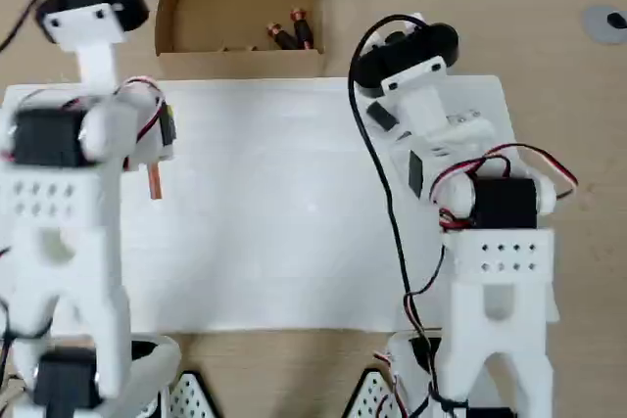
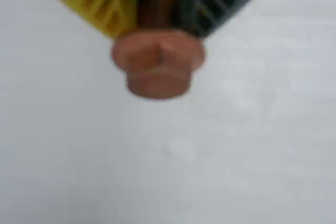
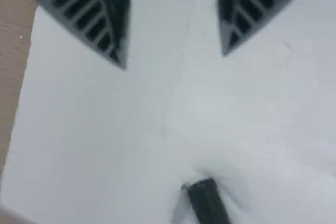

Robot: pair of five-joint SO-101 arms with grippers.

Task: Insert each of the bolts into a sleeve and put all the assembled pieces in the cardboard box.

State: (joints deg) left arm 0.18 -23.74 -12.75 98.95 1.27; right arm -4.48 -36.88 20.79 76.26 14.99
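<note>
The left gripper (image 2: 157,22) is clamped on a copper bolt (image 2: 157,66), its yellow and black fingers pressed against the shank and the head pointing to the back over the left part of the white sheet (image 1: 274,212). The right gripper (image 3: 172,51) hangs over the sheet's right part with its dark fingers (image 3: 100,14) set apart, a black sleeve (image 3: 206,203) lying on the sheet near it. The cardboard box (image 1: 168,7) stands on the wooden table (image 1: 549,36) just past the sheet's far edge, with assembled pieces (image 1: 291,34) in its right corner.
</note>
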